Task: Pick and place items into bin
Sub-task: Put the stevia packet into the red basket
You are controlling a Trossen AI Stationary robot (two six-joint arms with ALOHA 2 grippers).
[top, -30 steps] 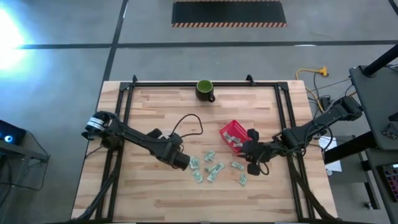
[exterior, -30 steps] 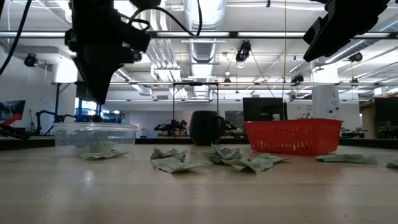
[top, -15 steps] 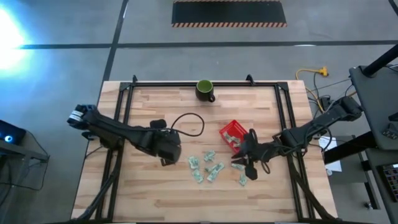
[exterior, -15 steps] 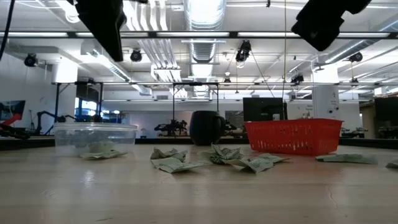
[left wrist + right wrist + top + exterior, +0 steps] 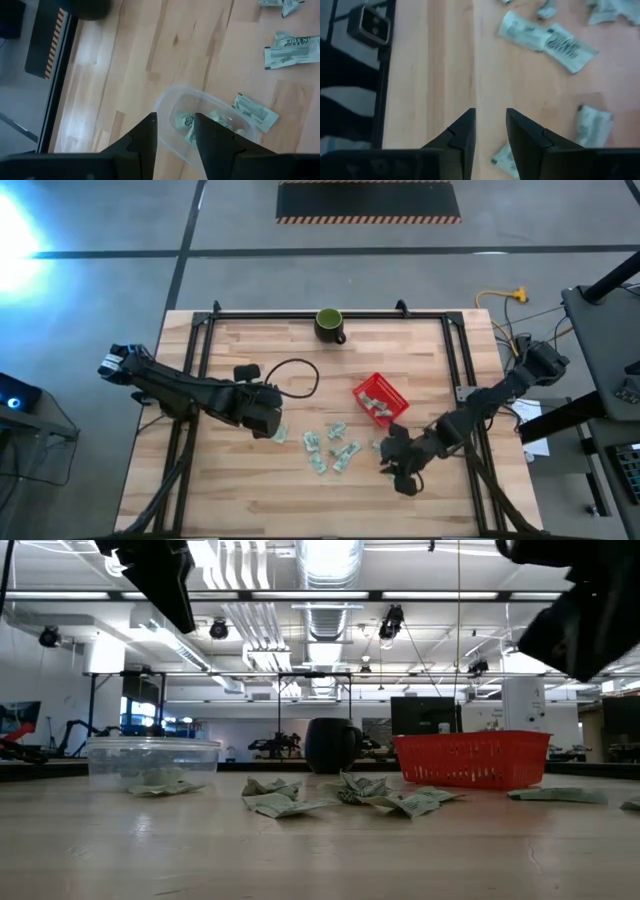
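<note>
Fingers of both grippers stand a narrow gap apart and grip nothing.

Left gripper [image 5: 268, 415] hangs above the clear tub [image 5: 202, 127], its arm stretched low from the worktop's [image 5: 250, 490] left edge toward the middle; its fingers [image 5: 145, 140] frame the tub, which has packets inside, with one more packet [image 5: 255, 112] lying just beside it. Right gripper [image 5: 400, 470] reaches in from the right edge, arm bent down toward the near side, above loose packets [image 5: 547, 42] on the wood; its fingers [image 5: 465, 137] touch none of them. More packets [image 5: 335, 448] lie scattered mid-worktop, between the two grippers. Red bin [image 5: 380, 400] sits just beyond them with a few packets in it. Mug [image 5: 330, 325] stands at the far edge, well apart.
</note>
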